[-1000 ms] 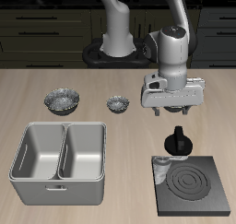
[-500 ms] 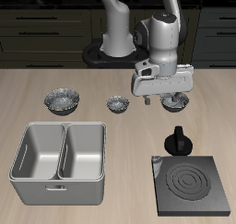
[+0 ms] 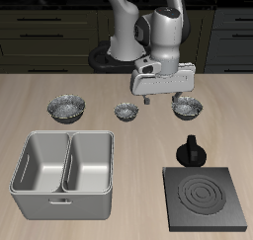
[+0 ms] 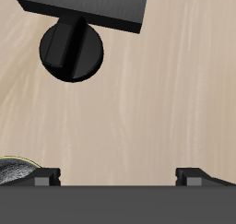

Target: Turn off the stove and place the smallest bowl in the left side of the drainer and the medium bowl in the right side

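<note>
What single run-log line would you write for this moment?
stove: coil dark | knob: turned off | gripper: above table, holding nothing | three bowls: on table | drainer: both sides empty

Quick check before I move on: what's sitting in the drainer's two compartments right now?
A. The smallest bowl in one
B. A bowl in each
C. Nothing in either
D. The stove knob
C: both compartments of the drainer show bare grey floors, and three bowls, including the smallest bowl, sit on the table farther back.
</note>
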Controlling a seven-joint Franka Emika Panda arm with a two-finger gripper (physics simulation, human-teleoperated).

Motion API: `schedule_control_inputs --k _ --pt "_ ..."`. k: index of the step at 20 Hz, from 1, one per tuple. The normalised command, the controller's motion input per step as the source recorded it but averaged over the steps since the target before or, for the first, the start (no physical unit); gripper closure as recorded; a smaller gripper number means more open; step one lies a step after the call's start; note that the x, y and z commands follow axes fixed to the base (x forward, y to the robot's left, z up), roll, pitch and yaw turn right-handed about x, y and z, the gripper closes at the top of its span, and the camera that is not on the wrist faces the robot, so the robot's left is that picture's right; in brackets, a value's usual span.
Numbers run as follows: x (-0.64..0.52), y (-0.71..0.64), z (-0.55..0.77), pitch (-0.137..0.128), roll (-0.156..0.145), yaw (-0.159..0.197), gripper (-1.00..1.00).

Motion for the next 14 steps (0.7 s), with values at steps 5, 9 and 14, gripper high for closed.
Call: schedule_control_inputs --k 5,9,14 --pt "-0.26 -0.35 -0.03 0.008 -0.051 0.056 -1.0" --pt "-0.16 -0.39 0.03 -0.009 -0.04 0.009 -1.0" --pt "-0.13 -0.22 -0.05 -0.002 -0.023 0.024 -1.0"
